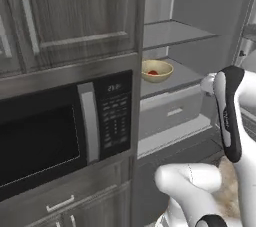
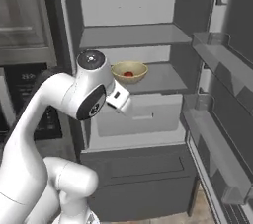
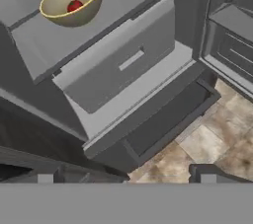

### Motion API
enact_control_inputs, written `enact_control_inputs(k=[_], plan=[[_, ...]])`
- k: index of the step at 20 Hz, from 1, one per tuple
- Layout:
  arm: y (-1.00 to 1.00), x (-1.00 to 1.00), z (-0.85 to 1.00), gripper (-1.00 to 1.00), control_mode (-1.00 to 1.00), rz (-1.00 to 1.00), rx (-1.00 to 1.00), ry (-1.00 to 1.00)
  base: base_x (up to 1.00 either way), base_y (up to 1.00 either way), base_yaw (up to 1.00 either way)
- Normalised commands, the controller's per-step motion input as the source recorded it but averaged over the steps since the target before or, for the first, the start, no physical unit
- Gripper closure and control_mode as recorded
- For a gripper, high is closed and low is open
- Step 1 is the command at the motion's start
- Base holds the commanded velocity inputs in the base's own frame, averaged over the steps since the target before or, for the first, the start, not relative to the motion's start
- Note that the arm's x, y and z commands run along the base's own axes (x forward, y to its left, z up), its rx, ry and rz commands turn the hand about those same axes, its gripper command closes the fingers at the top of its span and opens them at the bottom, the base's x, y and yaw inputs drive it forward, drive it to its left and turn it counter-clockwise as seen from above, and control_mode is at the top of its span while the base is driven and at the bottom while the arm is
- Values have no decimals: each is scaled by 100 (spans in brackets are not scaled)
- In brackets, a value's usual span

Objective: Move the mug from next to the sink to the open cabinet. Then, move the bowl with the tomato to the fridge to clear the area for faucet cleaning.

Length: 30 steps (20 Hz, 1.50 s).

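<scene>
One bowl (image 3: 71, 0), one tomato (image 3: 74, 6)

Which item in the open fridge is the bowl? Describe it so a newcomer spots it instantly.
Start at the tall open fridge with pale grey shelves, right of the black microwave. On the middle shelf, above the grey drawer, sits the wide shallow pale yellow bowl. It holds a small round red tomato, the sole spot of colour among grey panels.

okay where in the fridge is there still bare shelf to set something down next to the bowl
The bowl with the tomato sits at the left front of the middle shelf. Bare shelf runs to its right, up to the fridge side wall, and behind it. The shelf above is bare across its width. There is also bare shelf on the bowl's left, near the wall.
</scene>
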Motion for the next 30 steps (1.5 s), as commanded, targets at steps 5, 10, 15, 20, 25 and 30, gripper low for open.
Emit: enact_control_inputs(k=[5,10,15,20,25,30], plan=[[0,0,0,-100,100,0,0,0,-40,27,87],[0,0,0,-100,100,0,0,0,-26,27,92],[0,0,0,-100,100,0,0,0,-23,26,92],[0,0,0,-100,100,0,0,0,-18,25,92],[0,0,0,-100,100,0,0,0,-6,24,92],[0,0,0,-100,100,0,0,0,23,37,75]])
